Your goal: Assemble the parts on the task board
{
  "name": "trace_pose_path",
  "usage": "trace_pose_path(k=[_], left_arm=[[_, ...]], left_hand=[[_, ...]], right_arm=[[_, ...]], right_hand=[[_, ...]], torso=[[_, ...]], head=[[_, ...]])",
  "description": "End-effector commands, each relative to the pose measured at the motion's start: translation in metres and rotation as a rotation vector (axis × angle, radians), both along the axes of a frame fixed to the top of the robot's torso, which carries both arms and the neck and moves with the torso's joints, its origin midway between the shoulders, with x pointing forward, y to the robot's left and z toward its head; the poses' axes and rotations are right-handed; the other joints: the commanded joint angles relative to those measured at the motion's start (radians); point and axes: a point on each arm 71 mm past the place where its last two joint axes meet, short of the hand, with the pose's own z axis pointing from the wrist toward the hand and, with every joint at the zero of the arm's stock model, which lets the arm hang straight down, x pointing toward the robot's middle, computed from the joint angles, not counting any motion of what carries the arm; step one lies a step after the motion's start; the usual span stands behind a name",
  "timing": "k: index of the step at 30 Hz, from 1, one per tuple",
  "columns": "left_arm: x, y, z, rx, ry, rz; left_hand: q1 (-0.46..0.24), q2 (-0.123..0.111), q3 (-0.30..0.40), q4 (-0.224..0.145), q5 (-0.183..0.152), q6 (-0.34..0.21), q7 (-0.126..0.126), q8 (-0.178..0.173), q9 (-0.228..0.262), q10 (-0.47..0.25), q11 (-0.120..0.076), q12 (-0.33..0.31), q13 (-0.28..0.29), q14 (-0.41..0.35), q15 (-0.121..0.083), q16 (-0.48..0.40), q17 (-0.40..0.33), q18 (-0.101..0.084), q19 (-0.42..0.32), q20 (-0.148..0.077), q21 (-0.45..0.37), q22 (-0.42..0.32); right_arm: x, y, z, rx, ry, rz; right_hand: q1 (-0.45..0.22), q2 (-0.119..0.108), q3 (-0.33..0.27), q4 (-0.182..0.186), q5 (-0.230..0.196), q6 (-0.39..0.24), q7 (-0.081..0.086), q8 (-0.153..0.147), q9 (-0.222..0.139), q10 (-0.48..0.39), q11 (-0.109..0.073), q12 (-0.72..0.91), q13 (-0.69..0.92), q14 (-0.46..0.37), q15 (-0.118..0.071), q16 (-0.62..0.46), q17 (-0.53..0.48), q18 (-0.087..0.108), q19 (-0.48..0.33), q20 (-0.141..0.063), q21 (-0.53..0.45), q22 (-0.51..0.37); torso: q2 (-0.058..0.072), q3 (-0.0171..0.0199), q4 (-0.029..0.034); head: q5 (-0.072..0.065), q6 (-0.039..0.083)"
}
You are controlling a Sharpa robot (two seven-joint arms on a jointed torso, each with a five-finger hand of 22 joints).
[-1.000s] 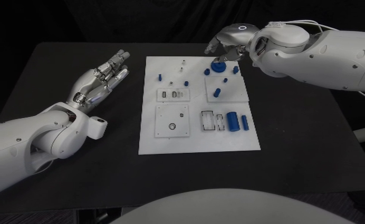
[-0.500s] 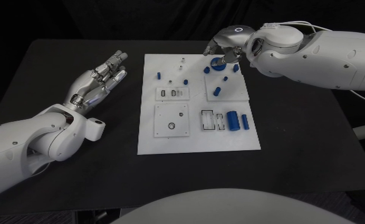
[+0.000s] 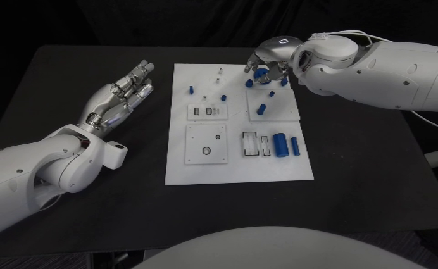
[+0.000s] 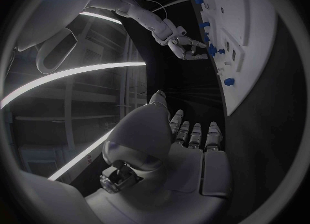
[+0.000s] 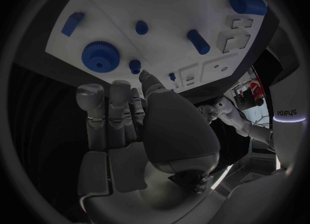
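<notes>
The white task board point(image 3: 237, 155) lies in the middle of the black table. A blue gear point(image 5: 100, 55) lies flat near its far right corner, partly covered in the head view by my right hand point(image 3: 268, 65). That hand hovers over the corner with its fingers point(image 5: 110, 110) partly curled close to the gear and nothing in them. Small blue pegs point(image 3: 261, 109) stand on the board, and two larger blue cylinders point(image 3: 287, 145) lie at its right side. My left hand point(image 3: 123, 95) is held open above the table left of the board.
Several small blue pegs point(image 5: 198, 42) dot the board around the gear. Recessed slots point(image 3: 207, 144) mark the board's near half. Bare black table point(image 3: 365, 155) surrounds the board on all sides. In the left wrist view the board's edge point(image 4: 252, 53) curves past my right hand point(image 4: 187, 47).
My right hand has come down a little toward the board, over the gear. The left hand has stayed where it was.
</notes>
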Motion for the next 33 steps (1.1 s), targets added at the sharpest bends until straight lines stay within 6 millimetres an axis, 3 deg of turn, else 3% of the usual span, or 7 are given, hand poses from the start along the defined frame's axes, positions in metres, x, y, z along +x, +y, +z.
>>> trace_pose_path(k=[1, 21, 33], left_arm=[[-0.006, -0.003, 0.014, -0.102, -0.174, -0.061], [-0.004, -0.004, 0.013, -0.101, -0.163, -0.068], [-0.003, -0.004, 0.012, -0.101, -0.157, -0.073]], left_hand=[[0.007, 0.004, -0.003, 0.001, 0.002, -0.009, 0.001, 0.001, -0.001, -0.007, 0.000, -0.004, -0.001, 0.000, 0.010, -0.004, -0.001, 0.017, 0.000, 0.001, -0.003, 0.000], [0.009, 0.008, -0.003, 0.001, 0.002, -0.016, 0.004, 0.000, -0.001, -0.009, 0.005, -0.004, -0.002, 0.000, 0.023, -0.004, -0.001, 0.016, 0.001, 0.012, -0.002, 0.000], [0.011, 0.010, -0.003, 0.001, 0.002, -0.019, 0.007, 0.000, -0.001, -0.010, 0.009, -0.004, -0.002, 0.000, 0.029, -0.004, -0.001, 0.015, 0.001, 0.017, -0.002, 0.001]], right_arm=[[0.000, 0.000, -0.003, -0.006, -0.002, 0.009], [0.008, 0.010, -0.013, 0.001, -0.008, 0.035], [0.010, 0.007, -0.020, -0.008, 0.006, 0.024]], right_hand=[[-0.004, -0.004, 0.013, 0.001, 0.002, 0.013, -0.001, 0.008, 0.002, 0.012, 0.001, -0.008, 0.002, 0.010, 0.002, 0.009, 0.008, -0.018, 0.010, 0.002, 0.011, 0.009], [0.010, -0.011, 0.072, 0.002, 0.003, 0.073, 0.006, 0.022, 0.016, 0.063, -0.005, -0.030, 0.002, 0.013, -0.001, 0.023, 0.035, -0.023, 0.014, -0.001, 0.037, 0.054], [0.008, -0.021, 0.094, 0.007, 0.003, 0.083, 0.004, 0.020, 0.021, 0.095, -0.005, -0.034, 0.003, 0.016, -0.002, 0.028, 0.047, -0.027, 0.020, -0.002, 0.051, 0.081]], torso=[[0.001, -0.0006, 0.0004], [0.002, -0.0016, -0.0013], [0.003, -0.0031, 0.0000]], head=[[-0.001, 0.000], [0.008, 0.000], [0.008, 0.017]])
